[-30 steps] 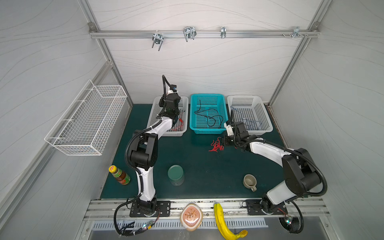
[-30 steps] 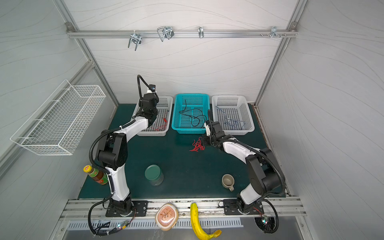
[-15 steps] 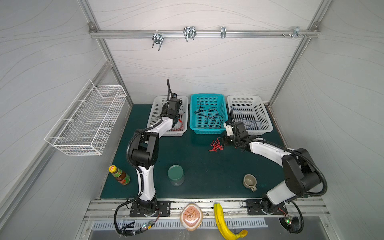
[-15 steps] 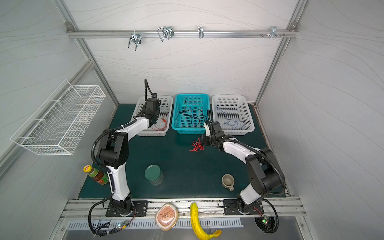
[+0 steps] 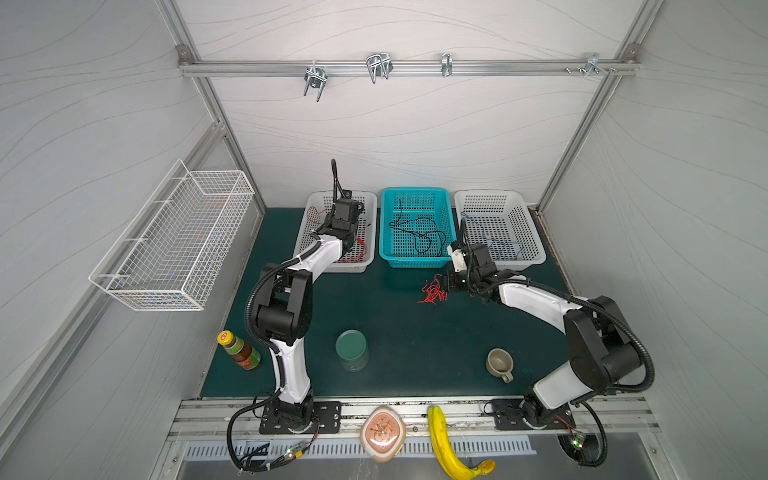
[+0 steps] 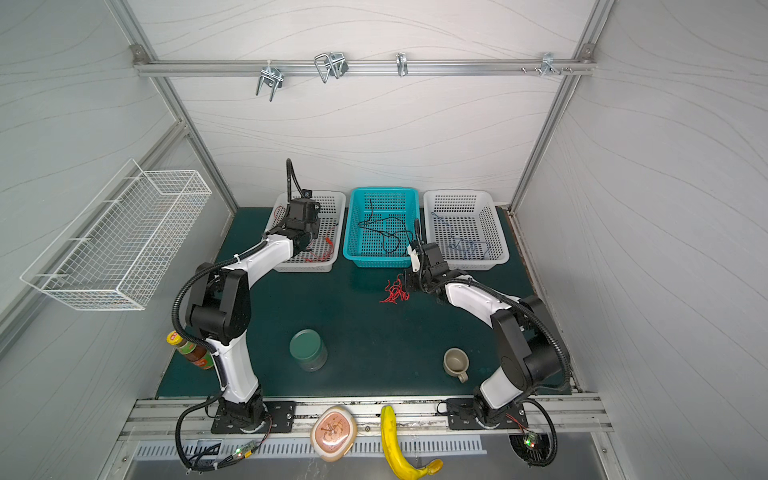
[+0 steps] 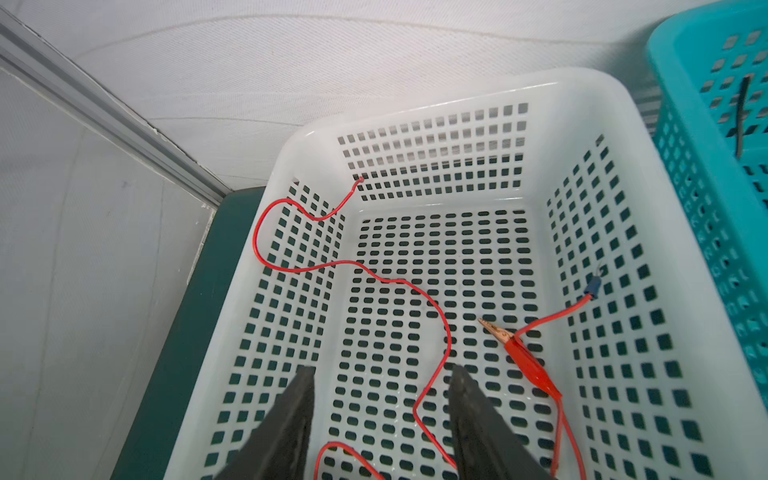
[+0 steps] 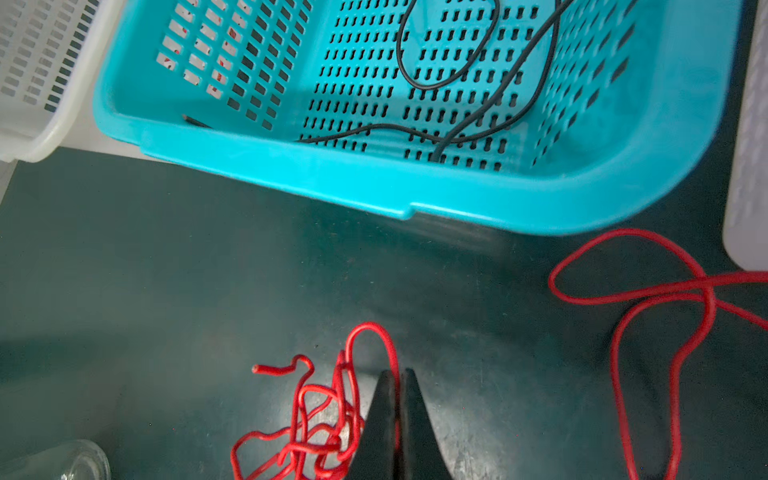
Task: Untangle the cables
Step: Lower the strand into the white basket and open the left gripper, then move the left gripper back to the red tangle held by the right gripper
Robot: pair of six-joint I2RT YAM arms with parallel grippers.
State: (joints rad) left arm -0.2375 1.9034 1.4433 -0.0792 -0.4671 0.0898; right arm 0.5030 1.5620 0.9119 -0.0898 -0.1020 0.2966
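Observation:
My left gripper is open over the left white basket. A red cable with a red alligator clip lies loose on the basket floor and runs between the open fingers, which do not grip it. On the green mat, my right gripper is shut on a strand of a tangled red cable, which shows in both top views. Black cables lie in the teal basket. Blue cables lie in the right white basket.
Another red cable loop lies on the mat beside the right gripper. A green-lidded jar, a mug and a sauce bottle stand nearer the front. A wire basket hangs on the left wall.
The left gripper has opened and its wrist has come down a little over the left white basket. The right gripper and the red tangle have not moved.

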